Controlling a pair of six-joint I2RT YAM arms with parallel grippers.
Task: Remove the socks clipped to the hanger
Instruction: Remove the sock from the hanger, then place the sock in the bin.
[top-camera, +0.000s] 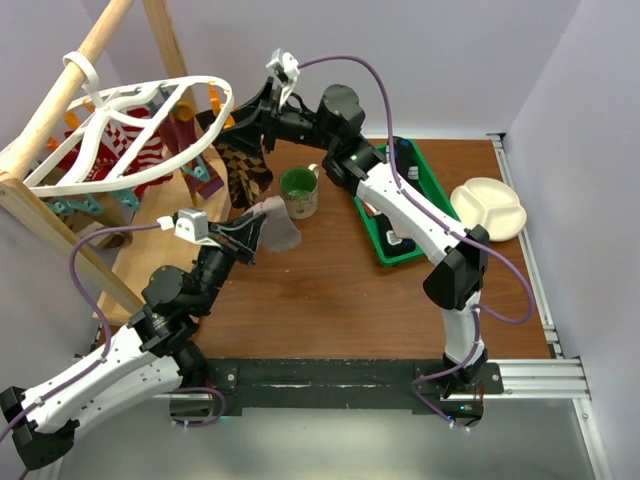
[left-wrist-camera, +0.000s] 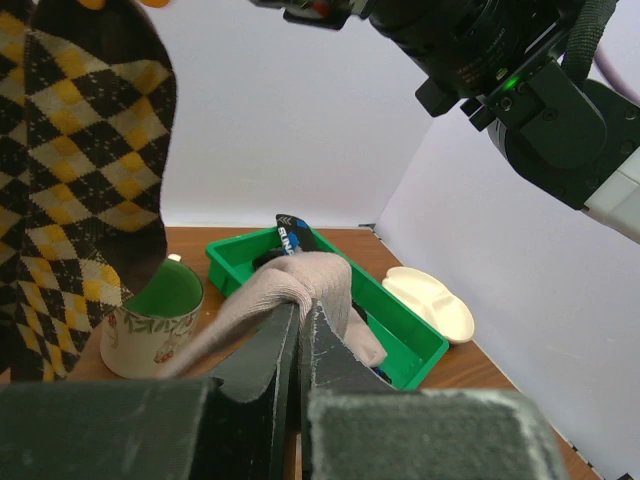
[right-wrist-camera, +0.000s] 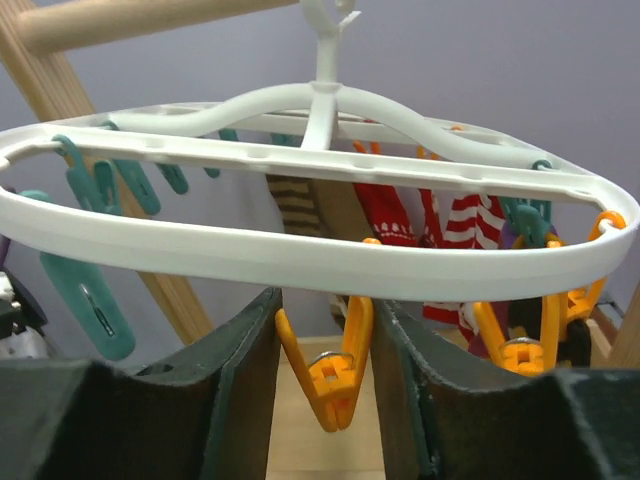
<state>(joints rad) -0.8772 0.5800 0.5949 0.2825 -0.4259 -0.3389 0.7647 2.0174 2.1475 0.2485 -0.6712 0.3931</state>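
The white oval hanger (top-camera: 130, 175) hangs from the wooden pole at the back left, and its rim (right-wrist-camera: 300, 265) fills the right wrist view. A red-and-white striped sock (top-camera: 125, 150) and other socks (right-wrist-camera: 470, 220) still hang under it. A black-and-tan checkered sock (top-camera: 245, 172) hangs at its right end, close in the left wrist view (left-wrist-camera: 80, 150). My right gripper (top-camera: 222, 118) (right-wrist-camera: 327, 302) has a finger against each handle of an orange clip (right-wrist-camera: 335, 385), whose pinch end is closed and empty. My left gripper (top-camera: 262, 228) (left-wrist-camera: 300, 312) is shut on a beige sock (top-camera: 282, 225) (left-wrist-camera: 315, 280), held above the table.
A green-lined mug (top-camera: 298, 190) (left-wrist-camera: 155, 315) stands just beyond the left gripper. A green tray (top-camera: 400, 200) (left-wrist-camera: 405, 325) holding small items lies to the right under the right arm. A white divided plate (top-camera: 488, 208) (left-wrist-camera: 430, 300) sits at the far right. The wooden frame (top-camera: 60, 110) slants along the left.
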